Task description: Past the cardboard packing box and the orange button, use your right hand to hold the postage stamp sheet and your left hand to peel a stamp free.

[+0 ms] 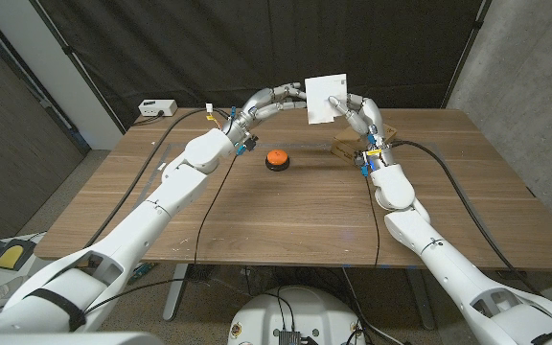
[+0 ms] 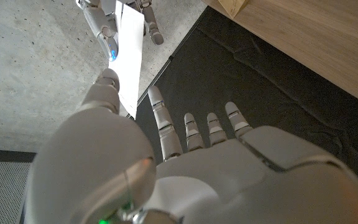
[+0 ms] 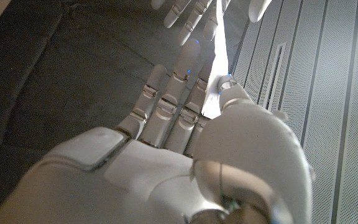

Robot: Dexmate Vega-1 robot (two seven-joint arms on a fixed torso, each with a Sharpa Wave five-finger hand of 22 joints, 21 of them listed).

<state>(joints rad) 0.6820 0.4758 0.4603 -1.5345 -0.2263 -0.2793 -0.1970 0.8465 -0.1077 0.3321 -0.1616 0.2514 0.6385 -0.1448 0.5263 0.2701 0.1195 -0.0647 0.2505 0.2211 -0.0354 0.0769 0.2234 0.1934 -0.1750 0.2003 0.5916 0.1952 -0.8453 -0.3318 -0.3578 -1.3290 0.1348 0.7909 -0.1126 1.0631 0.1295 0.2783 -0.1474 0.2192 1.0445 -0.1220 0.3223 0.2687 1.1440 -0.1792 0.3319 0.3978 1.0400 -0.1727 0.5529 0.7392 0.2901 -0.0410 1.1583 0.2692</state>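
My right hand (image 1: 359, 117) holds the white postage stamp sheet (image 1: 326, 98) upright in the air past the orange button (image 1: 276, 159). In the right wrist view the sheet (image 3: 220, 59) is seen edge-on, pinched between the thumb and the fingers (image 3: 185, 93). My left hand (image 1: 281, 97) reaches in at the sheet's left edge. Its thumb tip is still clear of the sheet (image 2: 130, 56) while its fingers (image 2: 191, 127) stay straight and apart. The cardboard packing box (image 1: 349, 147) lies flat behind my right wrist, partly hidden.
A white power strip (image 1: 157, 107) sits at the far left corner of the wooden table (image 1: 276, 220). Cables run over the table along both arms. Dark curtains hang behind the table.
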